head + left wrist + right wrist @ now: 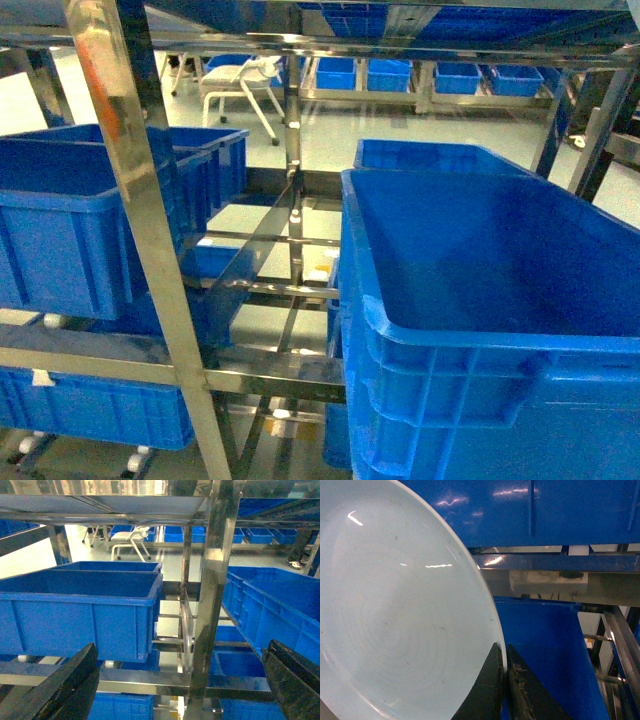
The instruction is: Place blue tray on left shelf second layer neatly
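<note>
The blue tray (pixel 395 620) is pale sky-blue and smooth, and fills the left half of the right wrist view, standing on edge. My right gripper (pixel 504 665) is shut on its rim, one dark finger (pixel 487 690) on the tray's face and the other behind the rim. In the left wrist view my left gripper (pixel 182 647) stands wide open with nothing between its fingers, facing the left shelf's steel rail (pixel 140 677) and a deep-blue crate (pixel 80 610) on it. Neither gripper shows in the head view, but a sliver of the tray does, at the top right corner.
Steel shelving fills the head view: a slanted upright (pixel 150 230), a left shelf rail (pixel 90 355) carrying blue crates (pixel 60 230), and a big blue crate (pixel 480 300) close on the right. A chair (pixel 240 85) stands beyond. In the right wrist view, blue crates (pixel 545 510) sit above and below a steel rail (pixel 560 565).
</note>
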Tool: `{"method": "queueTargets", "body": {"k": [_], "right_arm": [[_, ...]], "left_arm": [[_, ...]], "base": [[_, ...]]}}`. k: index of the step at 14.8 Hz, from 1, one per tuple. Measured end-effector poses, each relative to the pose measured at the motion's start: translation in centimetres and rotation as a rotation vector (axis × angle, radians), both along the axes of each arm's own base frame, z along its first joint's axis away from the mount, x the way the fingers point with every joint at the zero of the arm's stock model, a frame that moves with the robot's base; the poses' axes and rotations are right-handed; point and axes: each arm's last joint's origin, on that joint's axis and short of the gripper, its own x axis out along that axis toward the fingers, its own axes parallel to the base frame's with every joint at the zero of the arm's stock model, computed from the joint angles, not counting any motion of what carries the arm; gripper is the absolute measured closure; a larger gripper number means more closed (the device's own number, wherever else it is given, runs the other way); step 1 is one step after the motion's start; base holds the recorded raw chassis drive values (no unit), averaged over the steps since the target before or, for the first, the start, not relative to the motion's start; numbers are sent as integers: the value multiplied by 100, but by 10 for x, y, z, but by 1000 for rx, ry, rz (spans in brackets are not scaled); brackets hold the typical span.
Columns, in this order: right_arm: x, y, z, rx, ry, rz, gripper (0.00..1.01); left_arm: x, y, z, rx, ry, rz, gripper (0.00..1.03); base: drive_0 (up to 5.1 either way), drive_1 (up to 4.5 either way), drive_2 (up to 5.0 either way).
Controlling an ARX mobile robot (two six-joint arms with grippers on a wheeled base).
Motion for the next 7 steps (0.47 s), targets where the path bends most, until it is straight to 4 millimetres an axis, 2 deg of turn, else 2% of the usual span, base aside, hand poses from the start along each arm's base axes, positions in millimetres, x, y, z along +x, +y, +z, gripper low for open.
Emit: {"method": "queueTargets", "body": {"k": [2,7], "right_arm": [[0,0,0,0,0,0,99],[2,-3,-8,43,127,46,99]], "left_arm": [[0,0,0,0,0,0,5],[0,0,0,0,0,0,5]], "base": [[0,0,0],[0,0,0]]}}
